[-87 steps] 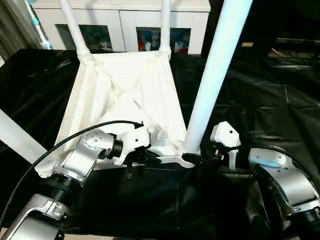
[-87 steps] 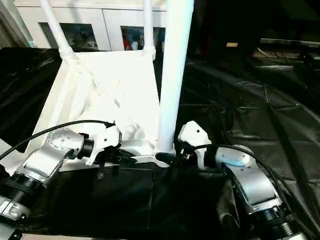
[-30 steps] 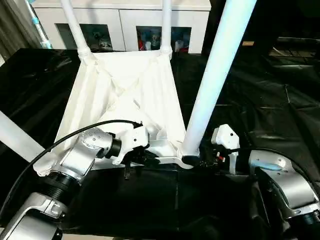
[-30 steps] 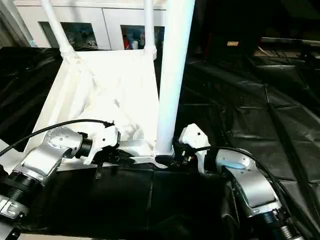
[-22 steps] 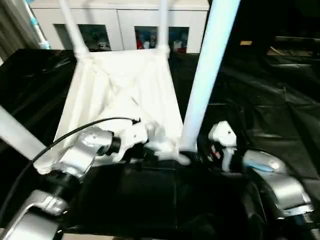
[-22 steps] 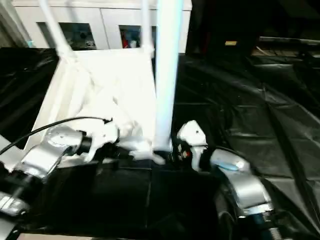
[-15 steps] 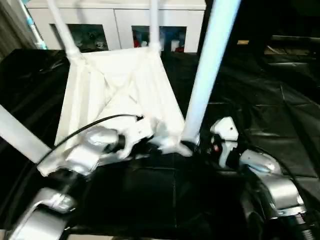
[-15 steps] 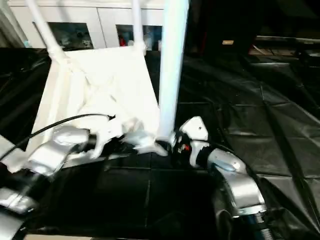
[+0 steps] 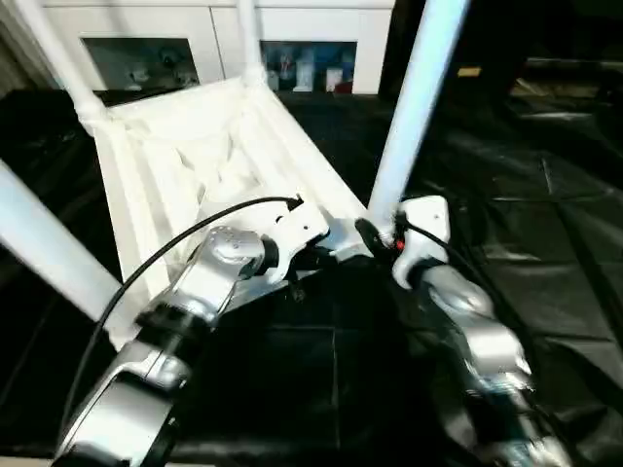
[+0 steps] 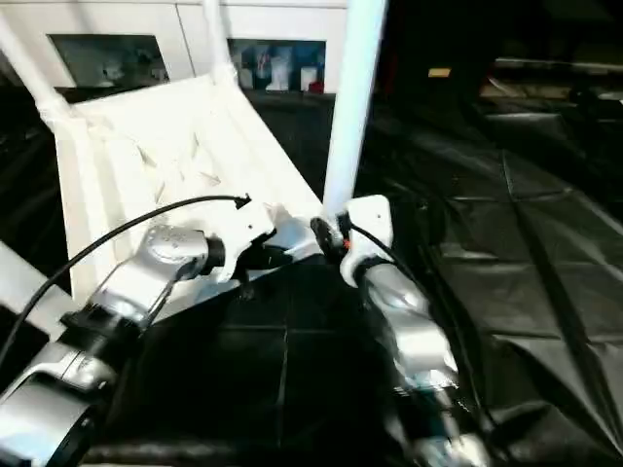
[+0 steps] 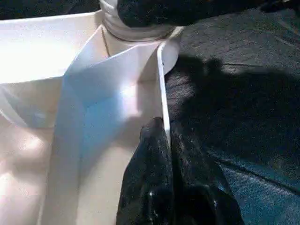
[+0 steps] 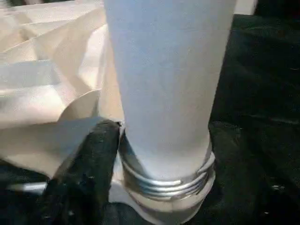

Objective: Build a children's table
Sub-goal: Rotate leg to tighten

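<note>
One tabletop point(image 9: 185, 156), white and ribbed, lies underside up on the black sheet point(image 9: 545, 243), and four legs rise from its corners. Two thin-looking ones stand at the far corners point(image 9: 60, 68) point(image 9: 245, 39), a third point(image 9: 44, 253) slants across at the robot's left, and the fourth leg point(image 9: 414, 97) towers at the near corner between the two arms. The left gripper point(image 11: 164, 154) has its fingers pinched together on the thin rim wall of the top, just beside that near corner socket point(image 11: 140, 33). The right gripper point(image 9: 375, 233) sits at the base of the fourth leg; one black finger point(image 12: 89, 159) presses against the threaded foot of the leg point(image 12: 164, 183), jaws apart around it. Behind the table stands one white cabinet point(image 9: 224, 19).
</note>
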Tool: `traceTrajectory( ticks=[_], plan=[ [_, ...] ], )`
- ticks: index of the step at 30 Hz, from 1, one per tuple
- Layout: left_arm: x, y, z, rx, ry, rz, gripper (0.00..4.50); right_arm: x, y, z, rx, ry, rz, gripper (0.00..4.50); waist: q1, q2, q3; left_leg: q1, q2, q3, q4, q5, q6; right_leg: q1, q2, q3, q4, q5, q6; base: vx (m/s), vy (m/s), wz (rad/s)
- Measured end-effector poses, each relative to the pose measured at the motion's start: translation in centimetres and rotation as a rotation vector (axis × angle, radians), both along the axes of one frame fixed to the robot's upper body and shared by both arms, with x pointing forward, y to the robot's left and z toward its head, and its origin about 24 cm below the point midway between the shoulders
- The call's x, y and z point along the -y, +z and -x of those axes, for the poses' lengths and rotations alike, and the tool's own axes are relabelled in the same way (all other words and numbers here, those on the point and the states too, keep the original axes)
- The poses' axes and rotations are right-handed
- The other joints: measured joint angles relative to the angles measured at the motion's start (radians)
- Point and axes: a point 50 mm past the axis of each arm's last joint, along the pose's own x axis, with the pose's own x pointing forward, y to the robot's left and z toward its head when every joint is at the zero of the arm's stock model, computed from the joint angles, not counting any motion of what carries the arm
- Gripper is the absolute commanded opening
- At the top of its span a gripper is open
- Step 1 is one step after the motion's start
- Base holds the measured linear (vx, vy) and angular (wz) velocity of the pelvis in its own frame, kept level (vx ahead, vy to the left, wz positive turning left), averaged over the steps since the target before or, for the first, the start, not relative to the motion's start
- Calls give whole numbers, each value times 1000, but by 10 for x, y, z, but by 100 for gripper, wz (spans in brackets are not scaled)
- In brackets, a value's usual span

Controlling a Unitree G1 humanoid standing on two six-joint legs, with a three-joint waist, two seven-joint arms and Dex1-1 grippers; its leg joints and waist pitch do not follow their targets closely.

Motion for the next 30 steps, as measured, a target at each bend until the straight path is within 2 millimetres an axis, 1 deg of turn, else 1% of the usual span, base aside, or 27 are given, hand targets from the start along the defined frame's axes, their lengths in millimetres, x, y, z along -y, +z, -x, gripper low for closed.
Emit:
traceTrajectory(
  ticks=[1, 2, 4, 9, 13, 17, 22, 25, 29, 30],
  plan=[
    [-3, 1, 1, 4, -5, -3, 0, 5, 3, 2, 4, 20, 14, 353, 2, 1, -1, -3, 2, 0, 0, 5, -5, -2, 1, -1, 1, 1, 1, 61, -15, -1],
    [-5, 2, 2, 6, -16, -5, 0, 8, 4, 6, 0, 57, 23, 361, 4, 1, -1, -4, 2, 0, 0, 8, 0, -3, 2, -2, 1, 1, 2, 61, -15, -1],
    [-9, 3, 6, 12, -55, -15, 0, 20, 8, 15, -12, 158, 53, 366, 8, 1, -1, -8, 3, 0, 1, 9, 2, -4, 2, -2, 0, 1, 3, 0, 0, 0],
    [-24, 1, 18, -21, -136, -20, 0, 44, 11, 37, -41, 405, 158, 366, 11, 0, -1, -11, 4, 0, 6, 7, 5, -5, 2, -2, 0, 0, 1, 0, 0, 0],
    [-32, -1, 27, -52, -188, -19, 0, 48, 12, 44, -59, 531, 170, 366, 12, -1, -1, -11, 5, 0, 16, 6, 7, -4, 1, -1, 7, 0, 1, 0, 0, 0],
    [-32, -2, 31, -67, -221, -23, 0, 47, 14, 42, -59, 589, 183, 366, 17, -1, -1, -12, 5, 0, 26, 4, 10, -4, 0, 0, 17, -2, -2, 0, 0, 0],
    [-31, -4, 34, -74, -244, -30, 0, 43, 13, 39, -55, 617, 192, 366, 22, -1, -1, -12, 6, 0, 34, 5, 11, -4, 0, 0, 23, -2, -2, 0, 0, 0],
    [-31, -4, 35, -77, -249, -31, 0, 42, 8, 39, -75, 639, 195, 366, 21, -1, -1, -12, 6, 0, 36, 5, 11, -4, 0, 0, 25, -2, -2, 0, 0, 0],
    [-32, -4, 35, -79, -251, -32, 0, 41, 8, 39, -65, 651, 213, 366, 21, -1, -1, -12, 6, 0, 37, 5, 11, -5, 0, 0, 28, -2, -3, 0, 0, 0],
    [-32, -4, 35, -79, -251, -32, 0, 42, 7, 39, -64, 652, 213, 336, 21, -1, -1, -12, 6, 0, 38, 5, 11, -5, 0, 0, 29, -2, -3, 0, 0, 0]
  ],
)
